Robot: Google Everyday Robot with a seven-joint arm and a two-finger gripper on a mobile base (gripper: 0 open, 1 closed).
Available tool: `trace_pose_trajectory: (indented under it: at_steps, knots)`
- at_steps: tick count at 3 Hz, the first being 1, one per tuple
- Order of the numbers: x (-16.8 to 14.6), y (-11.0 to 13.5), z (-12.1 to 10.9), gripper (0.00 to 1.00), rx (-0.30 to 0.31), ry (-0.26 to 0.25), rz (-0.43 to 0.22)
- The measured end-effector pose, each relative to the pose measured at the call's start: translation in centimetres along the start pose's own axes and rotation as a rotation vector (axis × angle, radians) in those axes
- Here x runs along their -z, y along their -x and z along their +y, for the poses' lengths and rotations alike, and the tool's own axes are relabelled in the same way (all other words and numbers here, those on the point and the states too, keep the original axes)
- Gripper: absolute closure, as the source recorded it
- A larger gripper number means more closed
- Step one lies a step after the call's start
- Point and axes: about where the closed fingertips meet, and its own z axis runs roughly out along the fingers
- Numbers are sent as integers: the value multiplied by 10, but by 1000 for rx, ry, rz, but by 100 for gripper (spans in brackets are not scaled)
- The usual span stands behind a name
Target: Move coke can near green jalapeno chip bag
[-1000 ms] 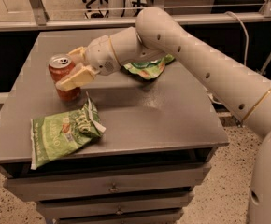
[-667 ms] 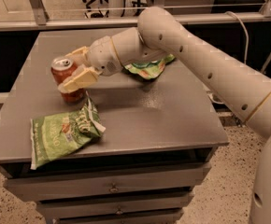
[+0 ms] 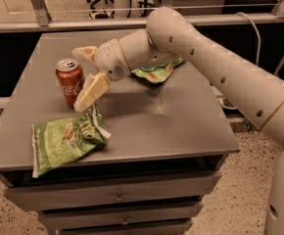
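The coke can [image 3: 68, 81] stands upright on the grey table [image 3: 161, 121], at its left side. The green jalapeno chip bag [image 3: 66, 138] lies flat at the front left corner, a short gap in front of the can. My gripper [image 3: 87, 73] is just to the right of the can, open. One finger [image 3: 84, 53] reaches behind the can's top. The other finger [image 3: 93, 91] hangs by the can's right side, above the bag's far edge. The fingers do not squeeze the can.
A brighter green bag [image 3: 154, 72] lies at the back of the table, partly hidden behind my arm [image 3: 220, 77]. Drawers [image 3: 117, 197] sit under the tabletop. A rail and office chairs stand behind the table.
The can was held between the fingers and a little tilted. It now stands on the table, and the gripper has opened and drawn back slightly to the right.
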Motion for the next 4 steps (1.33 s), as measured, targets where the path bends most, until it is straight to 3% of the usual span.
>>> trace_pose_trajectory:
  at_steps: [1,2,3,4]
  knots:
    - [26,-16,-4,0,-29,-63,29]
    - [81,-36,-9,0,-66,-196,54]
    - [153,-53,-11,0,-94,-374,72]
    - [176,-60,-10,0,-106,-426,76]
